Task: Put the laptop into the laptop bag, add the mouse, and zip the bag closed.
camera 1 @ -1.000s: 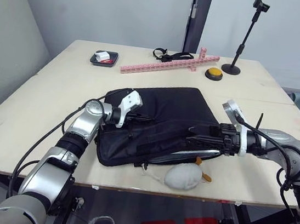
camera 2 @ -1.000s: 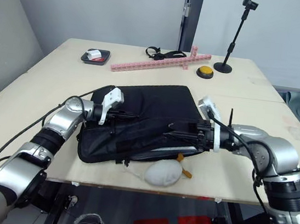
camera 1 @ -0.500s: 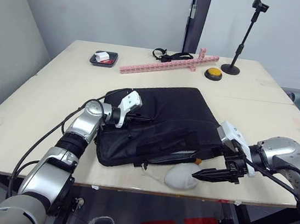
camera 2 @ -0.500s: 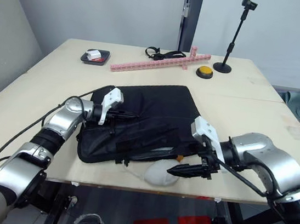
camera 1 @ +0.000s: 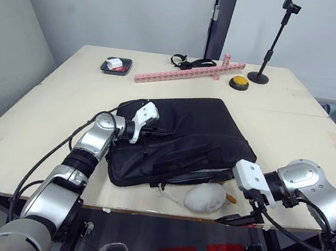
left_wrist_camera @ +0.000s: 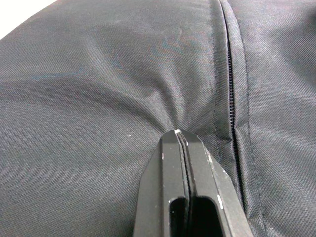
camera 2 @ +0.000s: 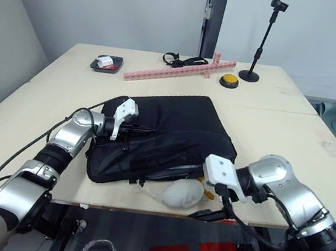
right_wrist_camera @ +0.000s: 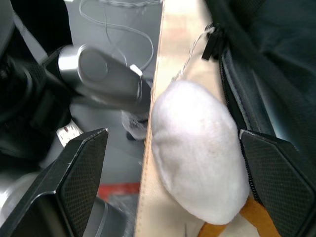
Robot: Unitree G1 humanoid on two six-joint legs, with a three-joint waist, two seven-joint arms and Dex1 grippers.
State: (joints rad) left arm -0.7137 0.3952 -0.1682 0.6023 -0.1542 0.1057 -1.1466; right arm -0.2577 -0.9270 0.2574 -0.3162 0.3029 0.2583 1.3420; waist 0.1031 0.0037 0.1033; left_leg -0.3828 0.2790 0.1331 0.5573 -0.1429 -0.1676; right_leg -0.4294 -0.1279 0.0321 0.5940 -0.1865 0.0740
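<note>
Two head cameras look forward and down across the wooden table (camera 1: 53, 104), each taking in the laptop bag (camera 1: 185, 134) and both arms from slightly offset angles. The left wrist camera sits tight against the bag's fabric, sighting along the left gripper (left_wrist_camera: 178, 136). The right wrist camera faces the table's near edge, close to a white egg-shaped lump (right_wrist_camera: 197, 173) beside the bag.
</note>
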